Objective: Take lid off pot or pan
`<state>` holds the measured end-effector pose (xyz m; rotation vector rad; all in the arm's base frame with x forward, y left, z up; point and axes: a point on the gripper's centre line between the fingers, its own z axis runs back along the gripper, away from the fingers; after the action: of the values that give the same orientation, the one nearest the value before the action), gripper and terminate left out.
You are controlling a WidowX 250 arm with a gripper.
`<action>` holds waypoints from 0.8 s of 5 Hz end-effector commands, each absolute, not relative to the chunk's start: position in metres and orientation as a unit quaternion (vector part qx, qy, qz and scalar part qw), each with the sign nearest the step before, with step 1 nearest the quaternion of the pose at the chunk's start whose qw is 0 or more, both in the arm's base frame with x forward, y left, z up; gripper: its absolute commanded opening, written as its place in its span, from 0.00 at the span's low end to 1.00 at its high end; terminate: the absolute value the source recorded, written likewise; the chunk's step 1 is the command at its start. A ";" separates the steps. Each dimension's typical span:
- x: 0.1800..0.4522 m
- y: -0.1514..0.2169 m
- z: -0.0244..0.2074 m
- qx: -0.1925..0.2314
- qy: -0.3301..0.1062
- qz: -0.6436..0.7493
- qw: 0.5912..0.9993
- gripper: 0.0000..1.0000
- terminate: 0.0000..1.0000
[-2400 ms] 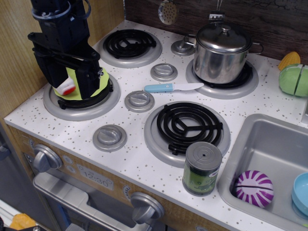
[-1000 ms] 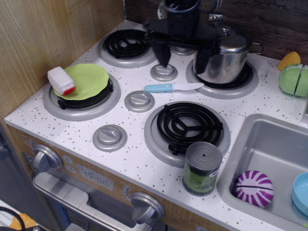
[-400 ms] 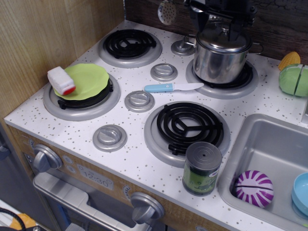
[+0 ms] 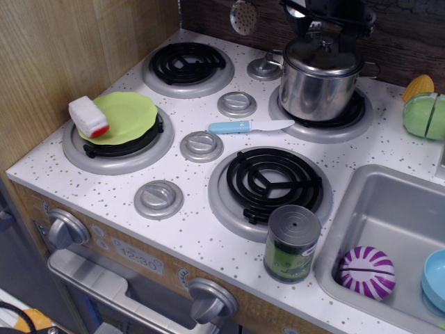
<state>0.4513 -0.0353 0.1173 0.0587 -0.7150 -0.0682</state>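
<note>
The shiny steel pot (image 4: 320, 90) stands on the back right burner with the domed steel lid (image 4: 323, 59) on it, its small knob (image 4: 324, 44) at the centre. My black gripper (image 4: 325, 28) hangs at the top edge of the view, just above the lid. Its jaws are spread apart on either side of the knob and touch nothing. The upper part of the gripper is cut off by the frame edge.
A blue-handled toy knife (image 4: 249, 126) lies left of the pot. A grey-topped green can (image 4: 292, 243) stands near the front. A green plate (image 4: 125, 117) with a white and red bottle (image 4: 88, 116) sits on the left burner. The sink (image 4: 389, 223) is at right.
My gripper has moved from the left burner across the stove to above the pot. In the last moment it shifted slightly up and to the right over the lid.
</note>
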 end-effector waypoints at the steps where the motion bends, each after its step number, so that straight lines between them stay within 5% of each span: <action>1: 0.475 -0.033 0.133 0.017 -0.390 -0.051 0.919 1.00 0.00; 2: 0.481 -0.034 0.123 0.003 -0.392 -0.054 0.918 1.00 0.00; 3: 0.487 -0.035 0.121 -0.003 -0.392 -0.047 0.919 0.00 0.00; 4: 0.487 -0.035 0.123 -0.009 -0.385 -0.048 0.922 0.00 0.00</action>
<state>0.4781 -0.0363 0.1028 -0.0123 -0.7289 -0.0952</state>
